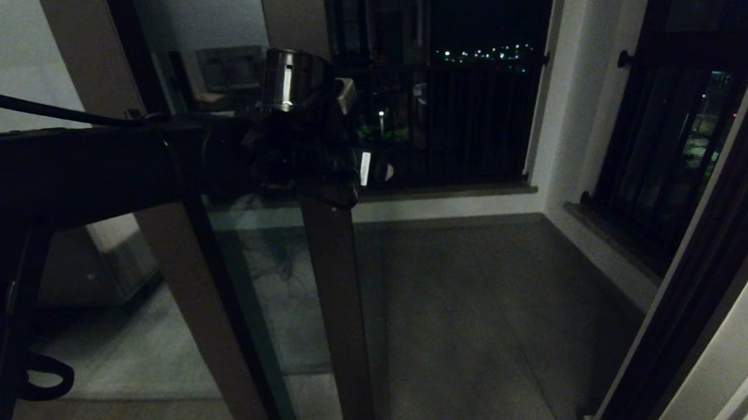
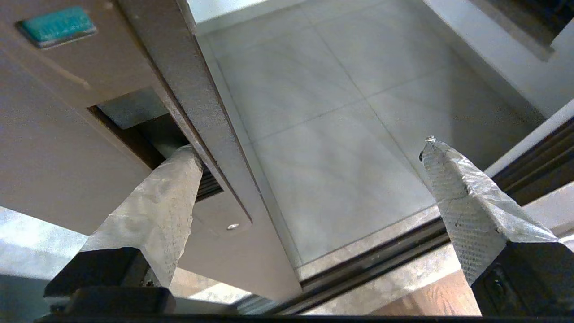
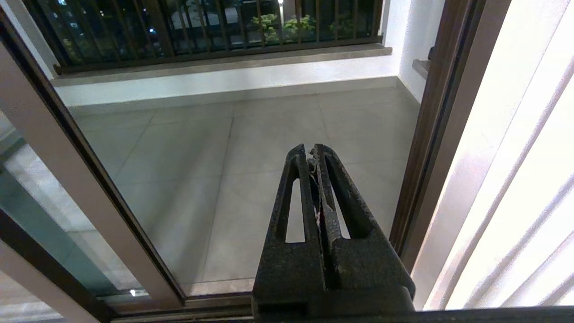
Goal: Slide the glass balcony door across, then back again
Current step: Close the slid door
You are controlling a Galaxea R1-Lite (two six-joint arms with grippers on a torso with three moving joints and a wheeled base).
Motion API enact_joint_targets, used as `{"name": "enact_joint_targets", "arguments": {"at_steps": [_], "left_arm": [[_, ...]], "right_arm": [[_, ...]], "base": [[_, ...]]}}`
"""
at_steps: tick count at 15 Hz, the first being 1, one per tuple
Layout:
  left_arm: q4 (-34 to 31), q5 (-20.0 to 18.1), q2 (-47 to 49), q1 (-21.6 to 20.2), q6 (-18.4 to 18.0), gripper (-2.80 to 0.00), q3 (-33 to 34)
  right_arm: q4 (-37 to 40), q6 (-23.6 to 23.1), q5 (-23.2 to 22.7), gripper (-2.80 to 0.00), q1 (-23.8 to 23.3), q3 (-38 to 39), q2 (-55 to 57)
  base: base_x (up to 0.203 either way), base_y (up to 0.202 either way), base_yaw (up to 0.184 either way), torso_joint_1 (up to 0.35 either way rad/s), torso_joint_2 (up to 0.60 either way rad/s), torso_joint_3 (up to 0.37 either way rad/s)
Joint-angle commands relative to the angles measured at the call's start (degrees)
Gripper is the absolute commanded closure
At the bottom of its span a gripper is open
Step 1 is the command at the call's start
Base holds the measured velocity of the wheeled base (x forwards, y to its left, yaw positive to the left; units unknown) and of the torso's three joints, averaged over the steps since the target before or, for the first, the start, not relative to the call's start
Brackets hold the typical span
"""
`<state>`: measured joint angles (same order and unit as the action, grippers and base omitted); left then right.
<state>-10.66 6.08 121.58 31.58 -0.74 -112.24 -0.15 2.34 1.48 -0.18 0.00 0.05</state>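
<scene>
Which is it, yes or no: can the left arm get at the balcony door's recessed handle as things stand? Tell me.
Probably yes. The left gripper is open at the glass balcony door, and one of its fingers already sits in the recessed handle; nothing blocks it.

My left hand [image 2: 309,148] spread wide, one finger [image 2: 166,197] in recessed handle of glass balcony door [image 1: 337,290]. Doorway right of door stile open, bare balcony floor [image 1: 471,308] beyond. Railing [image 1: 466,126] blocks far end; wall [image 1: 572,159] hems right side.
</scene>
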Motion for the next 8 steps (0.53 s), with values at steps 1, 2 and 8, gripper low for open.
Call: {"name": "enact_joint_targets", "arguments": {"at_steps": [1, 2, 8], "left_arm": [[0.8, 0.5, 0.7, 0.8, -0.1, -2.80, -0.1], [0.8, 0.5, 0.7, 1.0, -0.1, -2.80, -0.1], [0.9, 0.6, 0.9, 2.6, -0.1, -2.80, -0.1]], "right_arm": [[0.0, 0.0, 0.0, 0.00, 0.0, 0.0, 0.0], [0.0, 0.0, 0.0, 0.00, 0.0, 0.0, 0.0], [0.0, 0.0, 0.0, 0.00, 0.0, 0.0, 0.0]], "base": [[0.000, 0.000, 0.000, 0.000, 0.00, 0.000], [0.000, 0.000, 0.000, 0.000, 0.00, 0.000], [0.000, 0.000, 0.000, 0.000, 0.00, 0.000]]}}
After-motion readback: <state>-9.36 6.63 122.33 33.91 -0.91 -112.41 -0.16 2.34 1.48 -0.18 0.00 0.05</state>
